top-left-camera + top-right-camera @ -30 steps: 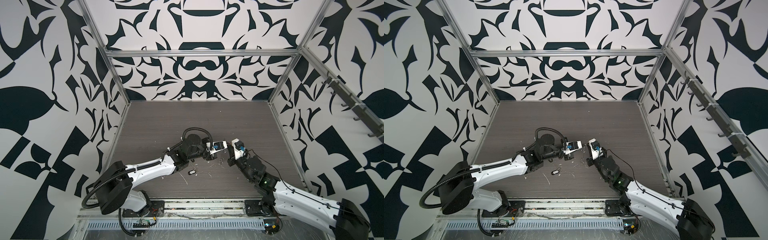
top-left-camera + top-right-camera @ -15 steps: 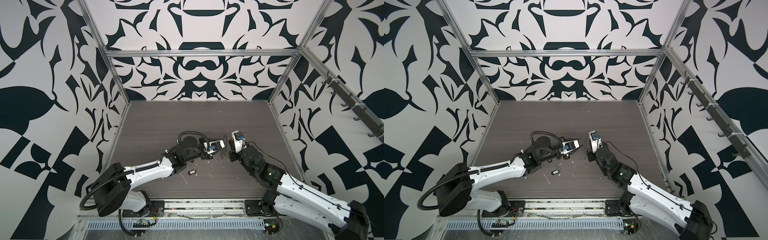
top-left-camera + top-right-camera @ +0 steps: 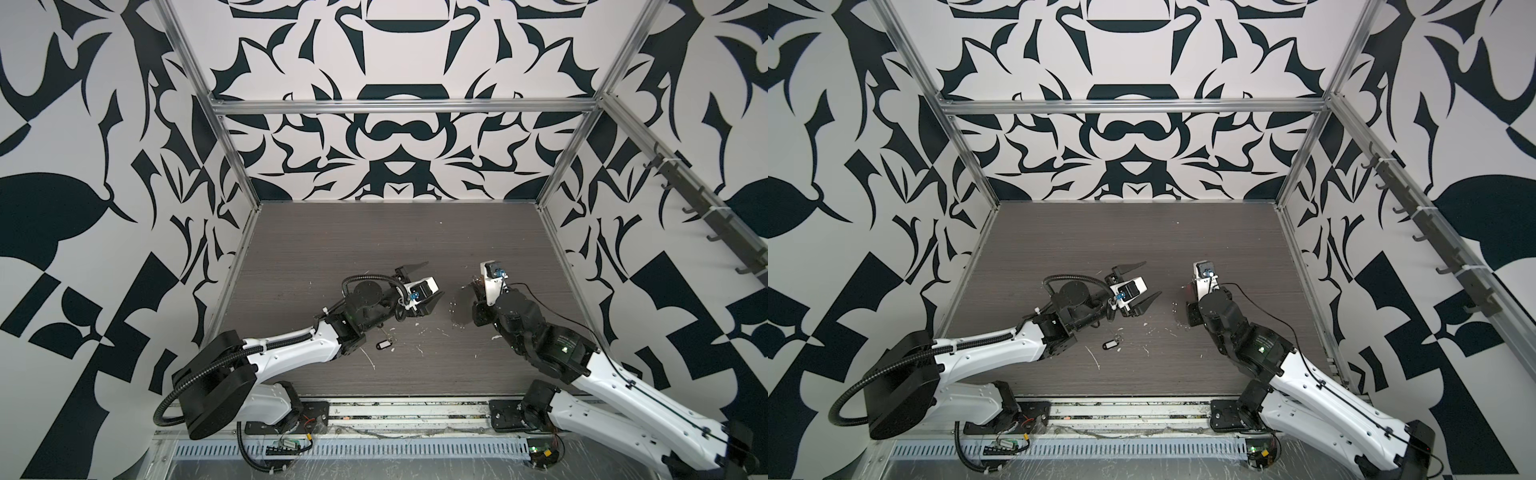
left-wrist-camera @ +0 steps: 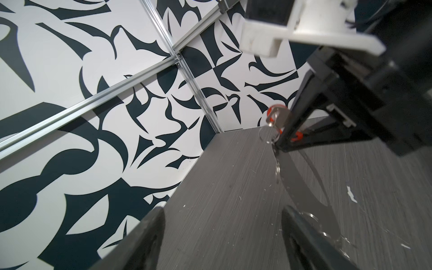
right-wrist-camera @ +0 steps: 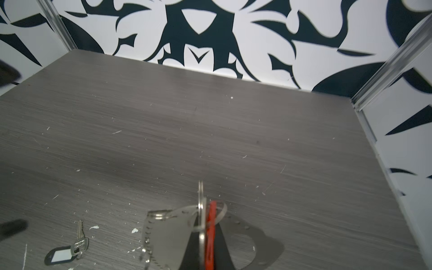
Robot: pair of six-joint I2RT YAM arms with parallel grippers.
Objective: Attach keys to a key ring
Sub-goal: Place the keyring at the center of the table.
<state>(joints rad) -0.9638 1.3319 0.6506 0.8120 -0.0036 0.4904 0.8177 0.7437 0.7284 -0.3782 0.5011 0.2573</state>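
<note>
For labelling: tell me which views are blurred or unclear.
Left wrist view: the left gripper is defocused. Right wrist view: the key ring and red-orange tag blur near the lens; the black-tagged keys are sharper. In a top view it is only a faint grey disc.

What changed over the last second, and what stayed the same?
The left end effector opened its jaws and drew slightly back; what it let go is unclear. The right end effector, shut on the key ring with the red-tagged keys, drew away to the right. The black-tagged keys stayed on the table.
</note>
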